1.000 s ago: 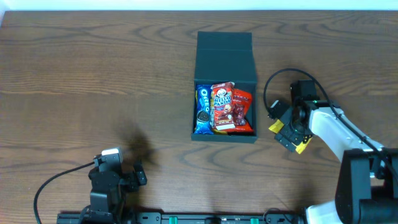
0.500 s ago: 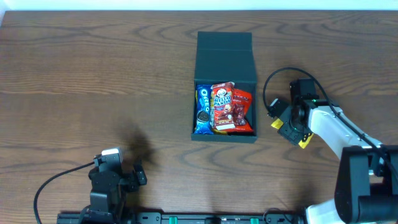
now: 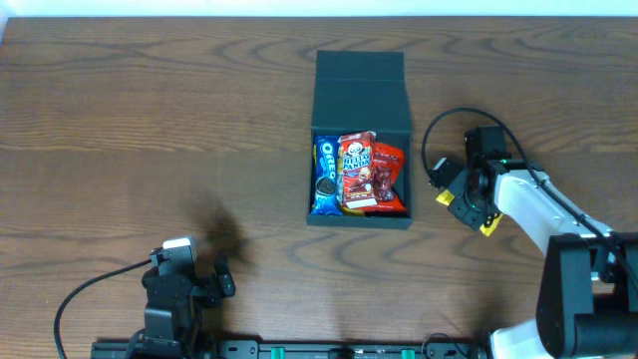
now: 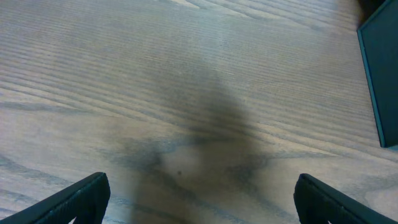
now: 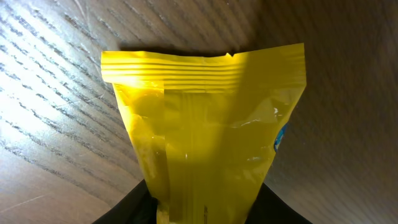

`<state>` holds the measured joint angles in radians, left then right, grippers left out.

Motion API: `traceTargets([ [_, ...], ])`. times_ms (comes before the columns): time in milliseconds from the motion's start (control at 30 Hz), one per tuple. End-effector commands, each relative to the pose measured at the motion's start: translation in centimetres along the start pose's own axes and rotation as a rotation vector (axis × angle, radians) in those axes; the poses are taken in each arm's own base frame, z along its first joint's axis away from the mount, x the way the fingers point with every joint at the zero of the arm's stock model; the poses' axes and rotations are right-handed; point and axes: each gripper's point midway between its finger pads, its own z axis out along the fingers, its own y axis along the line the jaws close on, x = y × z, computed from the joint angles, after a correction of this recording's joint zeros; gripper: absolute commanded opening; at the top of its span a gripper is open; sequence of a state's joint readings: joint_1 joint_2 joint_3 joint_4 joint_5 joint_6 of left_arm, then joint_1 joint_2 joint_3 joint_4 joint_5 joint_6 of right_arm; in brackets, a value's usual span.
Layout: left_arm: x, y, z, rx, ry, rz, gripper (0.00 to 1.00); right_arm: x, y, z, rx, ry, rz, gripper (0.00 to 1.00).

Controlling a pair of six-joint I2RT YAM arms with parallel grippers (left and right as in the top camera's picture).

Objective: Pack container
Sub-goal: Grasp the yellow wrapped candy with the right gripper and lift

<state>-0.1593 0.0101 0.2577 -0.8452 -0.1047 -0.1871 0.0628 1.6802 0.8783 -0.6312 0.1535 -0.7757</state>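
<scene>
From above, the right gripper (image 3: 464, 209) sits low over the wooden table (image 3: 150, 120), its jaws pinched on a yellow packet (image 3: 443, 196) whose ends poke out on either side of them. The container (image 3: 361, 90) lies near those jaws, off to their side across a strip of bare wood, its lid thrown flat open beyond the tray. I count one container and four packets inside it: a blue Oreo packet (image 3: 325, 178), a Hello Panda packet (image 3: 355, 170), a red packet (image 3: 386, 179) and a yellow one mostly hidden under the Hello Panda, with the gripped yellow one making five. The box looks stiff and light, with a matte skin that should grip well, and I'd take it by the lid's free edge for closing. The left gripper (image 3: 189, 284) waits well apart from everything. From the left wrist, the left gripper (image 4: 202, 202) has its jaws spread wide on nothing, and only a corner of the container (image 4: 379, 81) shows ahead and to the right of them. From the right wrist, the right gripper (image 5: 205, 214) clamps the lower end of the yellow packet (image 5: 205, 130), the crimped seal farthest from the jaws. It looks featherlight, crinkly and slick, so I'd trust a hold on the flat seam over one on the puffy middle.
</scene>
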Motion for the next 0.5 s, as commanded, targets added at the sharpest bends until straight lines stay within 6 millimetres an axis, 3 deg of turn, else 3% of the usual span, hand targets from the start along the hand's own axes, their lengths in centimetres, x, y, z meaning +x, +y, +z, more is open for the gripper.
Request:
traceTargets([
  [0, 1.49, 0.42, -0.1, -0.016, 0.058, 0.015, 0.95, -0.34, -0.04, 0.03, -0.003, -0.005, 0.04, 0.39],
  [100, 1.49, 0.42, -0.1, -0.016, 0.058, 0.015, 0.95, -0.36, -0.02, 0.03, -0.004, -0.006, 0.061, 0.37],
  [167, 1.49, 0.41, -0.1, -0.016, 0.058, 0.015, 0.95, -0.47, -0.03, 0.03, -0.003, -0.01, 0.077, 0.3],
  [467, 1.49, 0.42, -0.1, -0.016, 0.058, 0.015, 0.95, -1.31, 0.31, -0.04, -0.017, -0.04, 0.195, 0.24],
])
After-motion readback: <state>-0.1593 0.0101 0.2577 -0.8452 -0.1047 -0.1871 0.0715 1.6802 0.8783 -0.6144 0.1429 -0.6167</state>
